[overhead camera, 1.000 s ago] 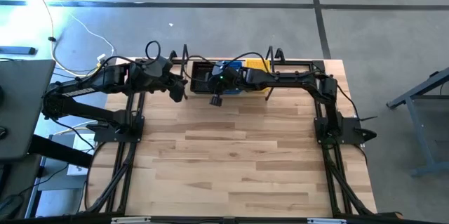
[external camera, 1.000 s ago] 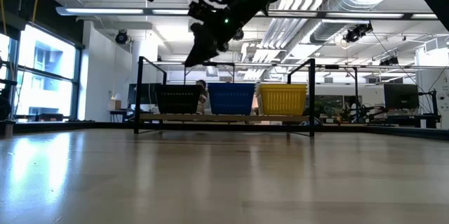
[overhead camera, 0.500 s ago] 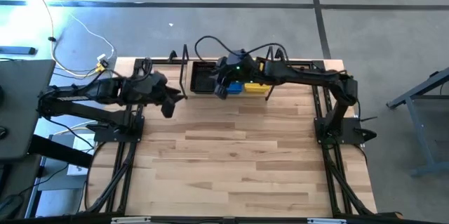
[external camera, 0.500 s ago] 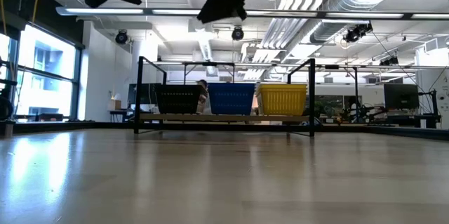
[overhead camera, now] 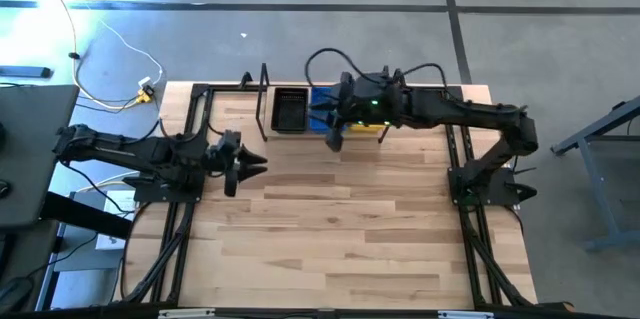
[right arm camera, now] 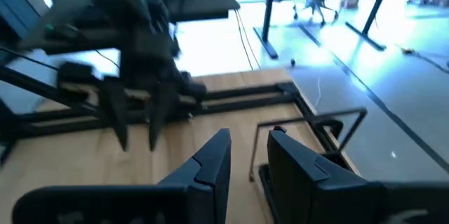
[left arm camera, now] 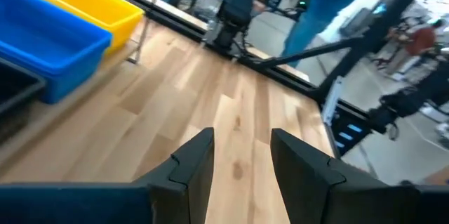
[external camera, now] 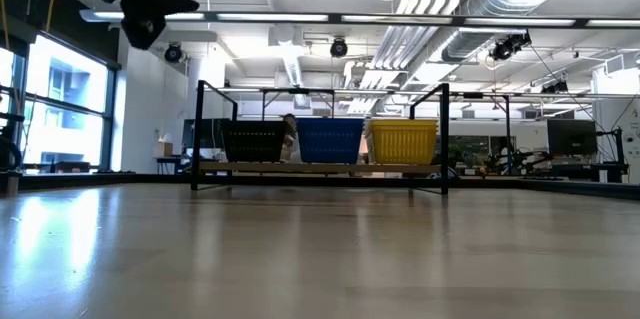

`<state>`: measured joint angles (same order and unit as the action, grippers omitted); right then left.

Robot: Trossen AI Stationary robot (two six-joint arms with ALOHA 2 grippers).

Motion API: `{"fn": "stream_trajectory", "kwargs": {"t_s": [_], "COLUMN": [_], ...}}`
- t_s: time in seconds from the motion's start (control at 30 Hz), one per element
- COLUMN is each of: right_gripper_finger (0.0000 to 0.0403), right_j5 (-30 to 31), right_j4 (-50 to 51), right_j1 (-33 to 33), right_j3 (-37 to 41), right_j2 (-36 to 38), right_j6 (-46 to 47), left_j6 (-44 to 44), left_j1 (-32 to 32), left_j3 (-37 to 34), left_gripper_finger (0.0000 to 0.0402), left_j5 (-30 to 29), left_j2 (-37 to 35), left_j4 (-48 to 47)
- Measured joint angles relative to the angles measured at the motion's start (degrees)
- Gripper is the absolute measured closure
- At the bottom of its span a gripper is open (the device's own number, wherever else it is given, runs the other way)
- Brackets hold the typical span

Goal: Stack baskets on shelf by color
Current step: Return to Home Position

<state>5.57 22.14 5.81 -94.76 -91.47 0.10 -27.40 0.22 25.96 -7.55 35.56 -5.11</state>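
Note:
Three stacks of baskets stand side by side on the shelf (external camera: 320,168) at the table's far edge: black baskets (external camera: 253,142), blue baskets (external camera: 330,140), yellow baskets (external camera: 404,142). From above I see the black stack (overhead camera: 290,111), the blue stack (overhead camera: 322,102) and the yellow stack (overhead camera: 368,126) partly under the right arm. My left gripper (overhead camera: 258,164) is open and empty over the table's left part, well short of the shelf; its wrist view shows the open fingers (left arm camera: 242,161) with the blue basket (left arm camera: 49,41) and yellow basket (left arm camera: 77,3) beyond. My right gripper (overhead camera: 335,139) hangs open and empty (right arm camera: 249,157) high above the blue stack.
Black rod brackets (external camera: 200,134) (external camera: 444,137) stand upright at both shelf ends. Bare wooden tabletop (overhead camera: 340,229) stretches from the shelf to the near edge. In the right wrist view the left arm (right arm camera: 133,76) shows blurred beyond. People and furniture fill the room behind the table.
My left gripper has drawn back from the shelf toward the table's near edge. My right gripper has risen out of the low view and shifted slightly to the right above the shelf. The three basket stacks have stayed in place.

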Motion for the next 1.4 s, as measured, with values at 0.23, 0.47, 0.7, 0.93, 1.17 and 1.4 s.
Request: {"fn": "stream_trajectory", "kwargs": {"t_s": [0.23, 0.47, 0.7, 0.93, 1.17, 1.4], "right_gripper_finger": [0.0320, 0.0320, 0.0320, 0.0320, 0.0320, 0.0320], "right_j5": [7.08, 11.99, 13.80, 22.30, 30.26, 34.71], "right_j4": [4.99, 6.92, 10.50, 18.53, 24.94, 9.27], "right_j1": [-3.60, -7.25, -10.45, -15.06, -20.39, -21.32], "right_j3": [0.00, 0.00, 0.00, 0.00, 3.16, 24.93], "right_j2": [7.54, 15.43, 23.25, 31.63, 37.30, 47.66], "right_j6": [0.10, 1.47, 2.54, 4.09, 8.48, 6.88], "left_j6": [-1.12, -0.61, 1.13, 5.24, 10.10, 11.28], "left_j1": [-3.68, -5.28, -5.59, -5.50, -5.50, -5.50], "left_j3": [-10.29, -17.40, -22.88, -25.36, -25.33, -25.29], "left_gripper_finger": [0.0271, 0.0271, 0.0271, 0.0271, 0.0271, 0.0271], "left_j5": [0.00, -0.01, -0.11, -0.42, -1.08, -1.66], "left_j2": [-8.12, -18.54, -27.72, -34.29, -35.33, -35.33], "left_j4": [10.46, 12.82, 12.77, 8.55, 7.23, 7.93]}}
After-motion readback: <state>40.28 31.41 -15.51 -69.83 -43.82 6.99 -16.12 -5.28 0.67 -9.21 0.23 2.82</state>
